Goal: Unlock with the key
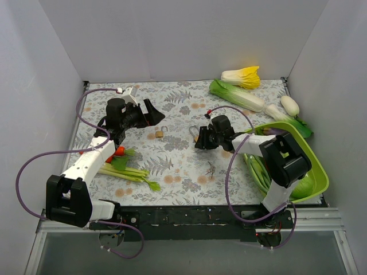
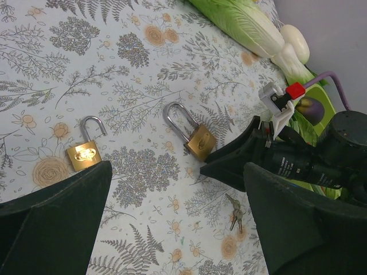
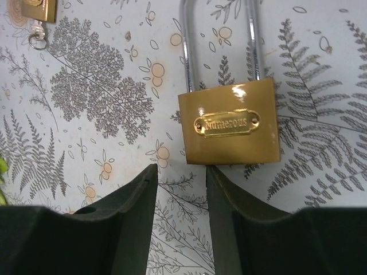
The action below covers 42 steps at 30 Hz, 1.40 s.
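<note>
So the key is lying flat on the cloth, out in the open, and nothing is touching it.

The right gripper is sitting low with its jaws partly apart and nothing between them. It's nosing at the big padlock, which is lying just past the fingertips with its shackle pointing away.

Catch is, the key isn't in front of that gripper at all. In the top view it's lying off to the side of the fingers and back toward the arm bases, and the right wrist view isn't showing it. Its long axis looks like it's running roughly near-to-far, so about crosswise to where the gripper is pointing. It's tiny though, so don't quote me on that. I'm guessing the next move means pulling back and turning toward it.

The left gripper is hanging wide open and empty, with the small padlock just ahead of one finger. That one's shackle is looking swung open. From there the key is sitting past the big padlock, close by the right gripper, so the right arm is clearly the nearer one.

Readable text: the plate on the big padlock is saying "Numerous". The small one has a plate too, but I can't read it.
</note>
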{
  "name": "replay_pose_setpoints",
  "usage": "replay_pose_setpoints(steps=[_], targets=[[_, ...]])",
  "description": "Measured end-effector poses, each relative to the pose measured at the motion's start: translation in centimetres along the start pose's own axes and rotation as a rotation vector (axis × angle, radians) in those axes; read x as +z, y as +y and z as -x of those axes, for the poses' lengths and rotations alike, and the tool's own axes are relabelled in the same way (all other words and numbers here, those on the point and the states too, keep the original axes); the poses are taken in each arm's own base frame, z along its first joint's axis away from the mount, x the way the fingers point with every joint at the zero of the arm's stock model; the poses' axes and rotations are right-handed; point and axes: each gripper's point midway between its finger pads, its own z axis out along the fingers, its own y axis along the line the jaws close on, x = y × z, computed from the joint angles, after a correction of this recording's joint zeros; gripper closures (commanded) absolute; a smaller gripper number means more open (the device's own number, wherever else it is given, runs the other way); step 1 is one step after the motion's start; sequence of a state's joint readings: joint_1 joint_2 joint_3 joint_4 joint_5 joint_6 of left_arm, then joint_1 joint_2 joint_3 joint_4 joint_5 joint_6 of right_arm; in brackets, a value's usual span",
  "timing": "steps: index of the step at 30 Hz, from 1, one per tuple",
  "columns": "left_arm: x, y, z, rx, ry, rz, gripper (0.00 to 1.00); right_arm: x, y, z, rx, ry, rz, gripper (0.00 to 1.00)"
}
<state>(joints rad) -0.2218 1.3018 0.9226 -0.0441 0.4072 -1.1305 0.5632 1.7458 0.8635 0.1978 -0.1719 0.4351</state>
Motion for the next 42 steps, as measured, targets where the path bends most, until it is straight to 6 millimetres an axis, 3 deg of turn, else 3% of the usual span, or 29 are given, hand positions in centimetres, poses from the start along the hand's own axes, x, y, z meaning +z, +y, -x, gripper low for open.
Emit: replay_pose_setpoints(steps=[7, 13, 17, 22, 25, 33, 42], targets=[[0.1, 0.1, -0.1, -0.002, 0.005, 0.003, 0.02, 1.3, 1.1, 0.9, -0.003, -0.002, 0.037, 0.54], [0.4, 0.4, -0.5, -0.008, 0.016, 0.009, 0.02, 0.9, 1.4, 0.8, -0.013, 0.006, 0.038, 0.5], [0.4, 0.4, -0.5, -0.007, 0.016, 0.008, 0.02, -1.7, 2.2, 1.8, -0.045, -0.022, 0.037, 0.42], [0.4, 0.4, -0.5, -0.009, 0.018, 0.006, 0.02, -6.9, 2.7, 2.9, -0.106, -0.105, 0.016, 0.41], [0.4, 0.3, -0.5, -0.011, 0.019, 0.004, 0.02, -8.1, 1.6, 1.8, -0.114, -0.093, -0.02, 0.42], [0.4, 0.3, -0.6, -0.011, 0.02, 0.003, 0.02, -8.1, -2.2, -5.2, -0.069, 0.083, -0.108, 0.5], [1.0, 0.7, -1.5, -0.021, 0.052, 0.011, 0.02, -8.1, -2.4, -7.9, -0.02, 0.134, -0.086, 0.53]])
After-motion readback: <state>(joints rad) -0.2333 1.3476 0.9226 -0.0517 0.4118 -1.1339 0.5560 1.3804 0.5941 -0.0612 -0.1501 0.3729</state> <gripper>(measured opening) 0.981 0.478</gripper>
